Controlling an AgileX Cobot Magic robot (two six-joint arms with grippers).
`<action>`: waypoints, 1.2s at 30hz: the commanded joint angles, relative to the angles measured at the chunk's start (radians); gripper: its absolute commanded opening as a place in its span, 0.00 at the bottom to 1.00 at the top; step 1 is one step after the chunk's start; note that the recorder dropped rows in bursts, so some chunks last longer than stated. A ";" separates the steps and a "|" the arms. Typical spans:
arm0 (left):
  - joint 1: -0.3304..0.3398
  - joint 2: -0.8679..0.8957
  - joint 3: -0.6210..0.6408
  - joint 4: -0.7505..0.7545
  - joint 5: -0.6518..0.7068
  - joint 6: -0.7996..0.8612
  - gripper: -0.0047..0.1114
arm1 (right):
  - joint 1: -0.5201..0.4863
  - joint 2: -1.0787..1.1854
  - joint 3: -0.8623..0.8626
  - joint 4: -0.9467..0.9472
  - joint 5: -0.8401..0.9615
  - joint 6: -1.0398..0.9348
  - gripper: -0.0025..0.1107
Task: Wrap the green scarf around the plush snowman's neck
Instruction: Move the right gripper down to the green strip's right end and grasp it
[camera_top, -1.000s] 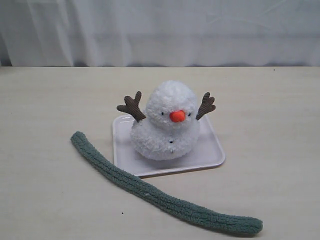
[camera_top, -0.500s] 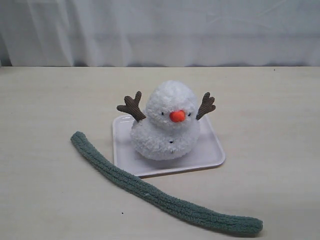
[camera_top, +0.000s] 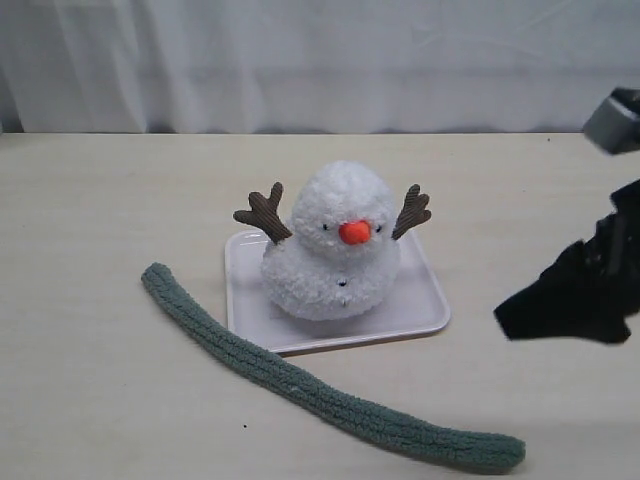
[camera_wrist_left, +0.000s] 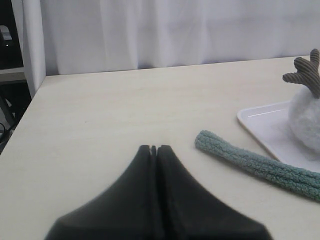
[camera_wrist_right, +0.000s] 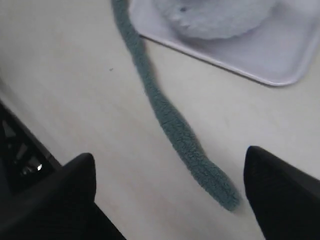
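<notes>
Showing left gripper (camera_wrist_left: 154, 148) closed: left wrist view only.

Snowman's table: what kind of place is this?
Probably a robot lab bench: a bare pale table, a plain white curtain behind, and a black right gripper beside the snowman.

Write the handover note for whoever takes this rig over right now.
The left tool is shut and empty, over the bare table short of one end of the green scarf. The right tool is open and empty, above the scarf's other end. The scarf lies stretched out on the table in front of the white tray, where the plush snowman sits upright.
Done: nothing; its neck is bare.
Left: grasp the scarf and wrap it around the neck.
</notes>
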 joint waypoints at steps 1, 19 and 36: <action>0.003 -0.003 0.003 -0.004 -0.010 -0.002 0.04 | 0.138 -0.006 0.123 -0.078 -0.180 -0.110 0.69; 0.003 -0.003 0.003 -0.004 -0.010 -0.002 0.04 | 0.595 0.440 0.259 -0.578 -0.750 0.214 0.69; 0.003 -0.003 0.003 -0.004 -0.010 -0.002 0.04 | 0.595 0.536 0.259 -0.607 -0.867 0.214 0.44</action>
